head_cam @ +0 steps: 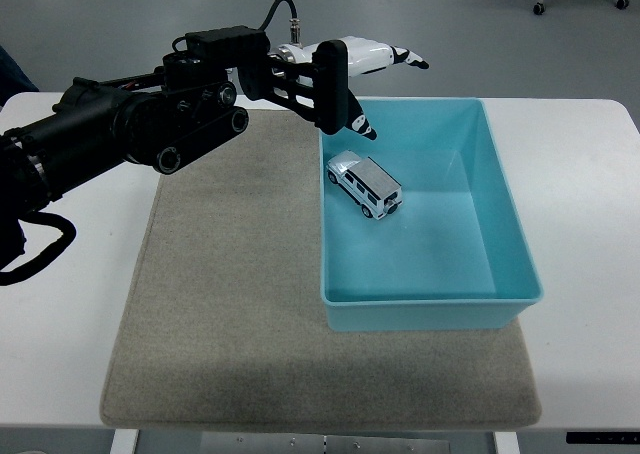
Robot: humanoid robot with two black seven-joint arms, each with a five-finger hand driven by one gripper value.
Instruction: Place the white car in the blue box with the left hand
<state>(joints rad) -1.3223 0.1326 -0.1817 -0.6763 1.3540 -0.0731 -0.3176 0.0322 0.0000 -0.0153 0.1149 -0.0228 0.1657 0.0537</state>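
White car [365, 185] lies inside the blue box [505, 206], on its wheels, in the box's 10 o'clock part, close to the left wall. Its nose points toward 10 o'clock, its tail toward 4 o'clock. Nothing touches it.

Blue box sits on the right part of a grey felt mat [230, 304], with its right wall reaching past the mat's edge over the white table [590, 354]. Apart from the car, the floor of the box shows bare.

Left hand [355, 69] hangs in the air at about 11 o'clock from the car, over the box's far left corner and clear of it. Fingers [405, 58] are spread and nearly straight, pointing toward 3 o'clock; the thumb tip points down toward the box rim. They hold nothing. The black forearm runs back from the hand toward 9 o'clock and leaves at the left edge, crossing over the far left corner of the mat.

Grey floor lies beyond the table's far edge. A dark bit of a person's clothing shows at the far left edge, near 10 o'clock. Right arm is not visible.
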